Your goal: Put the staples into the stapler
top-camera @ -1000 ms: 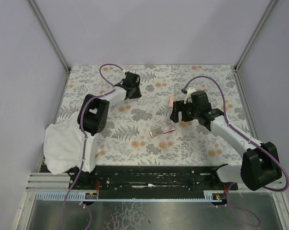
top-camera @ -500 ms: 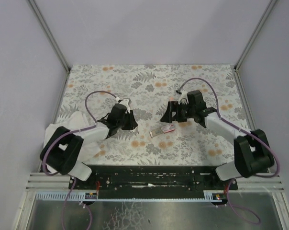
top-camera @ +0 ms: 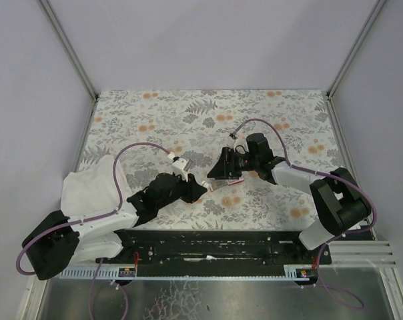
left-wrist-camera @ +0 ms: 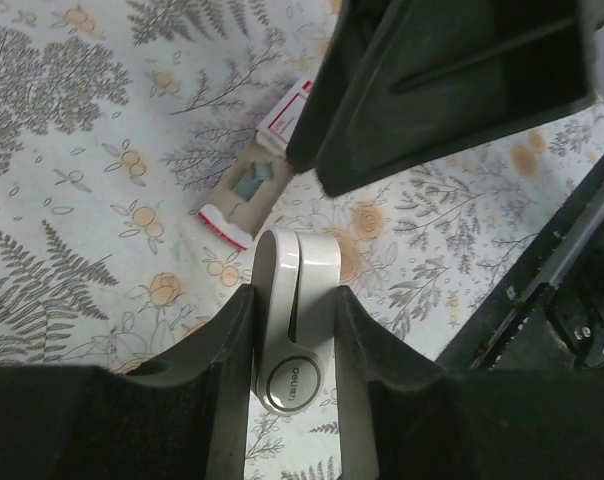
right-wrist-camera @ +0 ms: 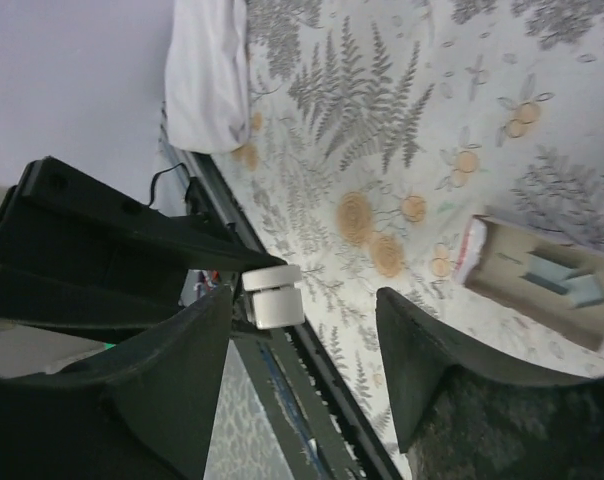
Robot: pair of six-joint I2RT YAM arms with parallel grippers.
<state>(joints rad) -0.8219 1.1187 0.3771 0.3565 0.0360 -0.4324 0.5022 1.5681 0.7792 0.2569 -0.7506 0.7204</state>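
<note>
L pincer (left-wrist-camera: 294, 292): clamped on white stapler (left-wrist-camera: 287, 370), nose poking past fingertips. R pincer (right-wrist-camera: 307, 310): jaws wide apart, nothing btwn. Staple box (left-wrist-camera: 250, 192) flat on table (top-camera: 268, 113) mid-scene, tan tray (right-wrist-camera: 542, 285) slid out. Box just right of stapler nose, small gap; far end partly hidden under R pincer.

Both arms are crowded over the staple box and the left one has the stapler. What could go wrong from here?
1. The right gripper, open, and the left gripper, shut on the white stapler, sit very close together above the staple box. Any further approach may make them collide.
2. The box's tan tray is slid out, with the staples lying uncovered. A nudge from either gripper could push the box or spill the strips.
</note>
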